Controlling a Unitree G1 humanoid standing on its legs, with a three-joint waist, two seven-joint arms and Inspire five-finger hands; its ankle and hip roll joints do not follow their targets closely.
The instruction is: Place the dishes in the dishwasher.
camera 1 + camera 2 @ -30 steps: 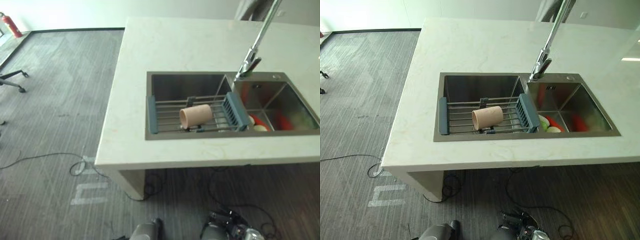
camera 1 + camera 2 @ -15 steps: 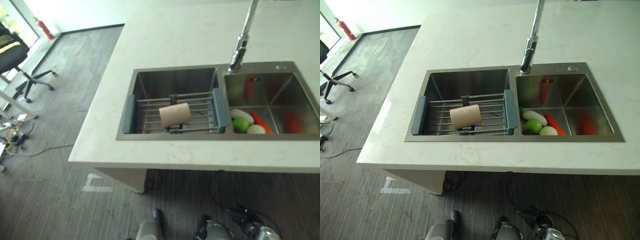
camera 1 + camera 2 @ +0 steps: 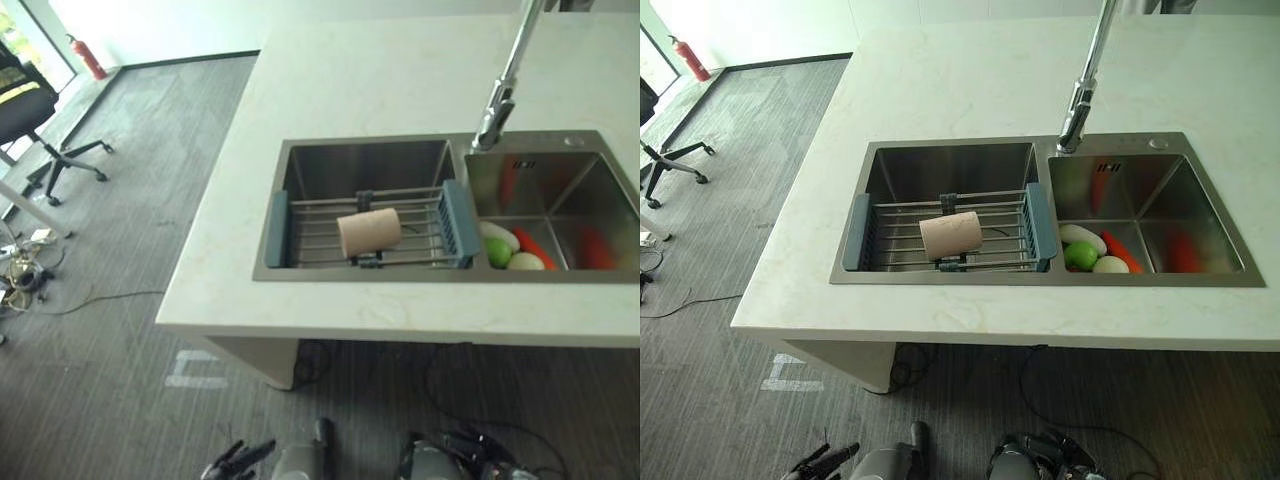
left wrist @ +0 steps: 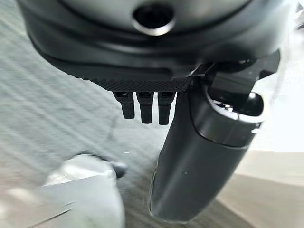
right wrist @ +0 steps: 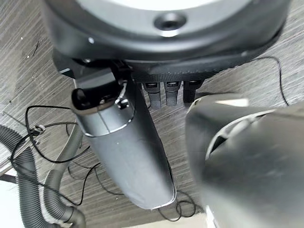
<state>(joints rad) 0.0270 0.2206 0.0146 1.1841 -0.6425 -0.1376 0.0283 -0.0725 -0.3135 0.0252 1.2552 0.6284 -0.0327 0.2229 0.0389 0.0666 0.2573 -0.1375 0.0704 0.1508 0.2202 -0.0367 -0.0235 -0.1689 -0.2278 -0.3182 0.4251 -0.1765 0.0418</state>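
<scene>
left hand (image 3: 236, 459) now in view (low) | both hands relaxed, empty | cup (image 3: 368, 231) lies on sink rack (image 3: 312, 226)

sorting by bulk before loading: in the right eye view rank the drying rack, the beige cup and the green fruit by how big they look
1. Drying rack, spanning the left basin.
2. Beige cup, lying on its side on the rack.
3. Green fruit, in the right basin.
</scene>
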